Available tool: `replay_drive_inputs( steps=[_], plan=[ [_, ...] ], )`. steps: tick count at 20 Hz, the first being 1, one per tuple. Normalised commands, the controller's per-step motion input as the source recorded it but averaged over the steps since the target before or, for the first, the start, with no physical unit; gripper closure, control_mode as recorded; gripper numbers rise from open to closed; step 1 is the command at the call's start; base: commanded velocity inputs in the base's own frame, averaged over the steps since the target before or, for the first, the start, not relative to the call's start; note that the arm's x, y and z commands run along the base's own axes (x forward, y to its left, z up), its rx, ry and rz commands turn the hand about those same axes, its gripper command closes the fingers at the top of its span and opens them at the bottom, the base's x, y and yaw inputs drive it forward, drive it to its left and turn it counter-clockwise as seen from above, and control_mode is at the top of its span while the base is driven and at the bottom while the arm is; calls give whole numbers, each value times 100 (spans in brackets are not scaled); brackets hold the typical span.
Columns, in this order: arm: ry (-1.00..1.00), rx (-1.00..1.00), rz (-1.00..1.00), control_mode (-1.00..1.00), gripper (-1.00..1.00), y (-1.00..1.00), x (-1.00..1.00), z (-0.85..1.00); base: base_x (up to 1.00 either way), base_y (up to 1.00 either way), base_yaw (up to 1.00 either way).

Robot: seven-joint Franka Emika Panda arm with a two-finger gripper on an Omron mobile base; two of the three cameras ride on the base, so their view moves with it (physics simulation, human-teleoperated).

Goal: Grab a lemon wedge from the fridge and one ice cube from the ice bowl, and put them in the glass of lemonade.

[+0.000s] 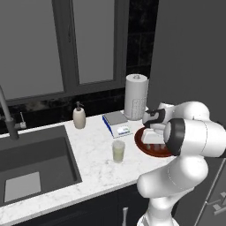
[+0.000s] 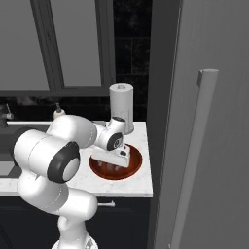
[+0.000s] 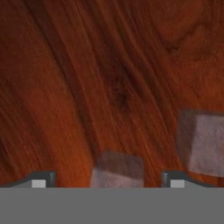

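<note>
My gripper [image 3: 108, 183] hangs low inside the reddish-brown ice bowl [image 3: 87, 65], open, its finger tips [image 3: 39, 181] on either side of one pale ice cube [image 3: 117, 170], with a gap on each side. A second ice cube [image 3: 203, 142] lies to the right. The ice bowl [image 1: 142, 145] [image 2: 135, 168] sits at the counter's right end, with the hand [image 1: 151, 132] [image 2: 115, 158] pointing down into it. The glass of lemonade [image 1: 118, 151] stands upright left of the bowl. The grey fridge [image 2: 214, 121] with its bar handle [image 2: 197, 155] is at the right, door closed. The lemon wedge is out of view.
Behind the bowl stands a paper towel roll [image 1: 135, 96] [image 2: 121, 104]. A small scale [image 1: 117, 123] and a beige soap dispenser [image 1: 79, 115] sit on the marble counter [image 1: 92, 159]. The sink [image 1: 35, 163] with its faucet [image 1: 9, 119] lies to the left.
</note>
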Motion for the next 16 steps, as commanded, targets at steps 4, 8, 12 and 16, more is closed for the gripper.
replay_drive_inputs(
  steps=[4,8,12,16],
  plan=[
    [0,0,0,-100,-100,0,0,-4,0,0,0],
    [0,0,0,-100,-100,0,0,0,0,0,0],
    [0,0,0,-100,100,0,0,0,0,0,0],
    [0,0,0,-100,100,0,0,0,0,0,0]
  ],
)
